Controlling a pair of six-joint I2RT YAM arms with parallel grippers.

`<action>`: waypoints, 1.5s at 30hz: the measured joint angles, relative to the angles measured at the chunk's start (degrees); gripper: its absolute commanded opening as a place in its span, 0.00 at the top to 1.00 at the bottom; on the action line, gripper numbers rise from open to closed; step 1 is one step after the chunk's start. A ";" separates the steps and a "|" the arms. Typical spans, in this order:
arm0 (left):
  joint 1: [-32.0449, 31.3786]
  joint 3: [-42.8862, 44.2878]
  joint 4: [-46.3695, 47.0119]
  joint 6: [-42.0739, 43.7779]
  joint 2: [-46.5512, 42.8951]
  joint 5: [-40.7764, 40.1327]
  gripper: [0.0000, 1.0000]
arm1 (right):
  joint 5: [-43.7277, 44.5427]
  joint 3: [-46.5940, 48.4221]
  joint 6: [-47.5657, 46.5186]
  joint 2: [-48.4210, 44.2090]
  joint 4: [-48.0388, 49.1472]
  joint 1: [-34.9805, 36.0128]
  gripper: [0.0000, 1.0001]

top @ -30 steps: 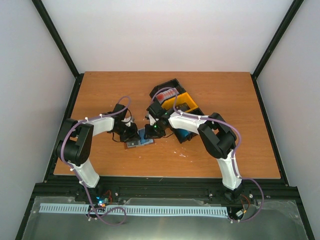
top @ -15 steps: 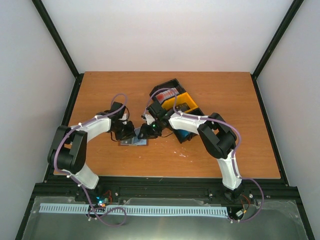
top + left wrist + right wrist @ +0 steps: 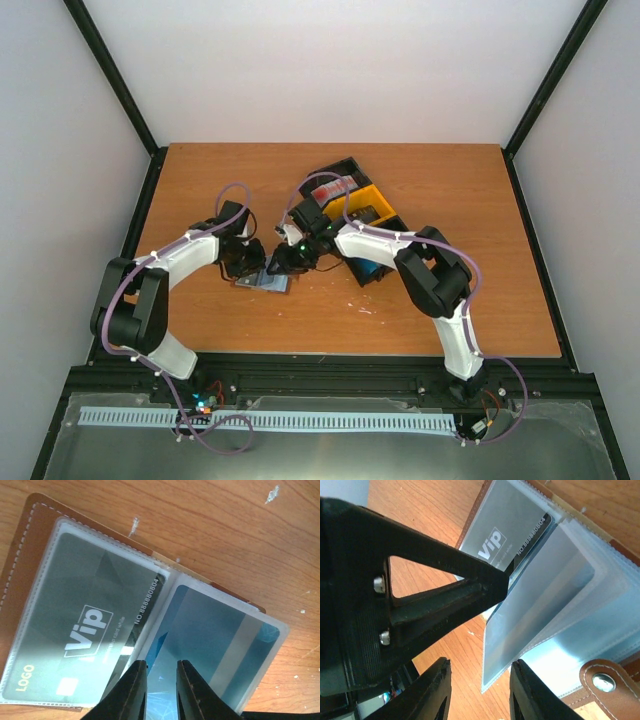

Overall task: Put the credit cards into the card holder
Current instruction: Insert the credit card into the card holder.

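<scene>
Card holder: brown bifold lying open on the table, directly under both tools.
Clear sleeves: plastic leaves inside the holder, one to each card.
Grey VIP card: already sleeved, left of the left gripper's tips, printed face up.
Blue card: already sleeved, under and just right of the left gripper's tips.
Left gripper: jaws a narrow slit apart with nothing seen clamped. Its finger reaches down to the sleeve beside the fold, probably to pin the holder flat.
Right gripper: jaws parted and not pinching. A raised sleeve leaf stands with its free corner in the gap, probably so an empty pocket can be fanned open.
Snap tab: just right of the right gripper's fingers, lying loose.
Loose stock: red-and-white credit cards in the black bin, behind the right gripper and apart from it, next to the yellow bin.
Stage, as judged: two cards are housed and more wait in the bins.
</scene>
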 measured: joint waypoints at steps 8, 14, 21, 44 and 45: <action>0.00 0.20 -1.53 -0.42 -0.13 -4.50 0.75 | 0.20 1.64 0.72 1.44 0.96 0.00 0.63; 1.01 1.90 -3.65 -0.70 -1.18 -8.57 0.74 | -1.70 3.69 1.44 3.04 3.19 0.09 0.62; 4.83 2.01 -3.89 -0.61 -2.62 -8.85 0.74 | -4.74 4.61 2.25 4.98 6.64 0.76 0.59; 9.57 1.46 -4.04 1.29 -3.93 -6.49 0.38 | -4.52 14.10 3.19 13.97 6.38 1.95 0.54; 9.57 1.27 -3.80 1.53 -3.72 -5.90 0.36 | -3.56 13.90 3.08 13.60 5.97 1.95 0.55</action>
